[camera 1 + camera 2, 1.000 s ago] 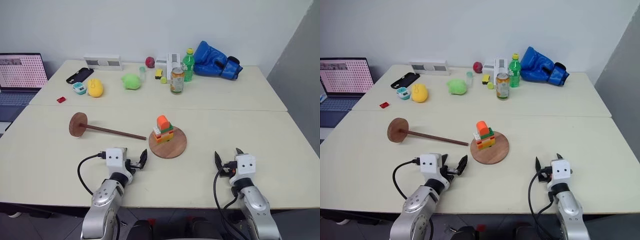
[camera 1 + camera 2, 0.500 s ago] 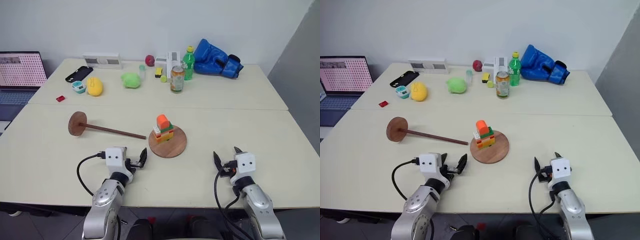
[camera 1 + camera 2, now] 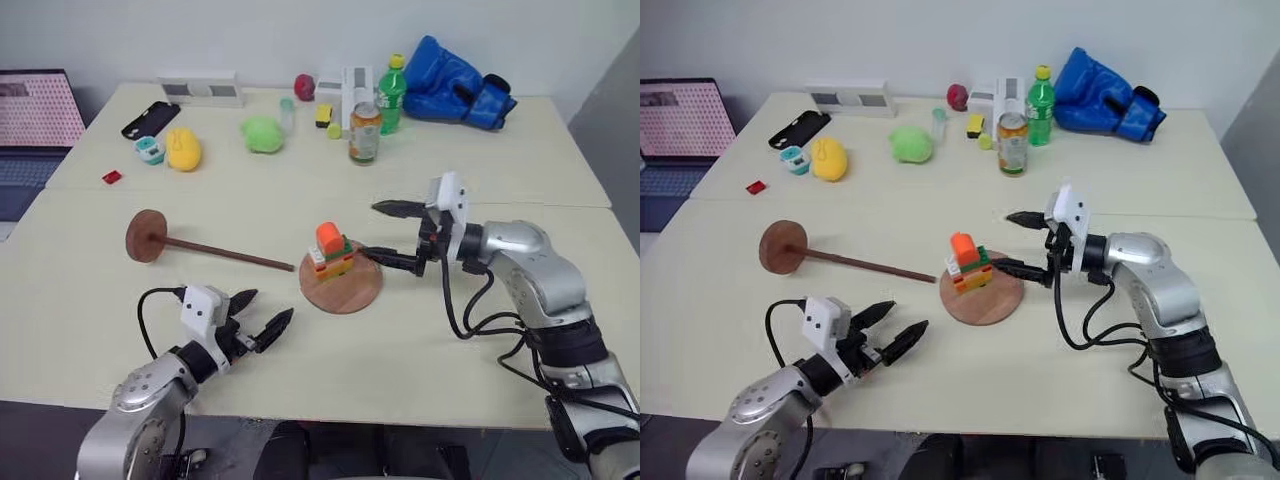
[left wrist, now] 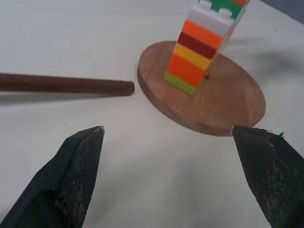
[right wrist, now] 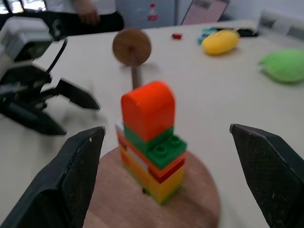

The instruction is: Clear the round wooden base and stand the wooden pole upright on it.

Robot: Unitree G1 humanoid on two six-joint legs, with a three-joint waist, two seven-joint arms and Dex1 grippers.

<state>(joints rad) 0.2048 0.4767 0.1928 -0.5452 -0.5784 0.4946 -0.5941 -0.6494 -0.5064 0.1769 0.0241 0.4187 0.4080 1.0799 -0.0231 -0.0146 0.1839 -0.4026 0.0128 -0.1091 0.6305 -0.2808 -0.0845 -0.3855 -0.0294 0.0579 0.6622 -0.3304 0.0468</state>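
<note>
Starting at the left of the table [image 3: 90, 300], the pole [image 3: 215, 251] lies flat, its small end disc [image 3: 146, 236] standing on edge at the far left and its bare tip pointing right, stopping just short of the base [image 3: 345, 289] without touching it. Nearer the front edge, the left gripper [image 3: 258, 316] hovers low over the tabletop, its two black fingers spread wide with nothing between them, aimed toward the gap between the pole's tip and the base. In the middle sits the base, flat on the table, with a block tower [image 3: 331, 251] upright on its left part: banded bricks topped by an orange rounded piece. To the right of that, the right gripper [image 3: 391, 234] reaches in from the right side, pointing left at the tower, fingers wide apart and empty, both fingers well above the table at about the same height, one nearer the front, the other farther back. Along the far side stand a can [image 3: 364, 134], a green bottle [image 3: 391, 95] and a blue boxing glove [image 3: 460, 77].
</note>
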